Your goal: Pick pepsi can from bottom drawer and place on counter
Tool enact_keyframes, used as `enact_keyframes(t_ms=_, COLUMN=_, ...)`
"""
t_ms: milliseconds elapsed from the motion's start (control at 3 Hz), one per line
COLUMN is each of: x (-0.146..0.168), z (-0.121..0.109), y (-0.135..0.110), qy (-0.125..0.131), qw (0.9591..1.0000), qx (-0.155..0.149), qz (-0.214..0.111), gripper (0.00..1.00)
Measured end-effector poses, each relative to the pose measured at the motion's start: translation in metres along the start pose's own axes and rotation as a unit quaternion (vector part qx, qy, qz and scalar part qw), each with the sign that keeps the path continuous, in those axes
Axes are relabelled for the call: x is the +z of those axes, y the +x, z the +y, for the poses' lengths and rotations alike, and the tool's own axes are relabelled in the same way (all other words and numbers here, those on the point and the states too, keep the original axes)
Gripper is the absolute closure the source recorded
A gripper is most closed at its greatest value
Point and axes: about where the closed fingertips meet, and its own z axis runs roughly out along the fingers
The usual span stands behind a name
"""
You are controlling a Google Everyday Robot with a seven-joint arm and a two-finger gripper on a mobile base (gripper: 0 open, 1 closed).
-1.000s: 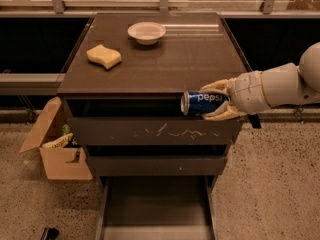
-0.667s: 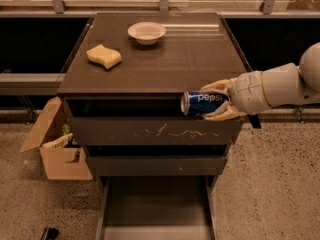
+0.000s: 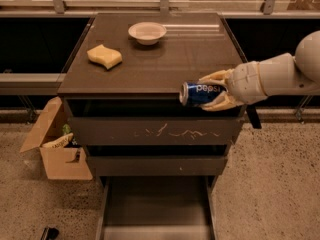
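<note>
The pepsi can [image 3: 199,93] is blue with white lettering and lies on its side, silver end pointing left. My gripper [image 3: 216,89] comes in from the right and is shut on the can, one cream finger above it and one below. It holds the can at the counter's front edge, right of centre, just over the edge. The counter [image 3: 165,54] is the dark brown glossy top of the cabinet. The bottom drawer [image 3: 156,209] is pulled out toward me and its flat floor is bare.
A yellow sponge [image 3: 104,56] lies on the counter's left side. A white bowl [image 3: 147,32] stands at the counter's back centre. An open cardboard box [image 3: 59,149] with items in it stands on the floor left of the cabinet. The scratched upper drawer front [image 3: 155,131] is shut.
</note>
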Motion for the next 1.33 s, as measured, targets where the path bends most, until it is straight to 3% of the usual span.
enact_keyframes(t_ms=667, x=0.008, z=-0.061, y=-0.003, qy=0.001, qw=0.9998, qx=-0.021, qz=-0.001, gripper=1.0)
enact_keyframes(t_ms=1333, x=0.028, z=-0.099, y=0.019, qy=0.014, qw=0.9998, qx=0.016, qz=0.003, gripper=1.0)
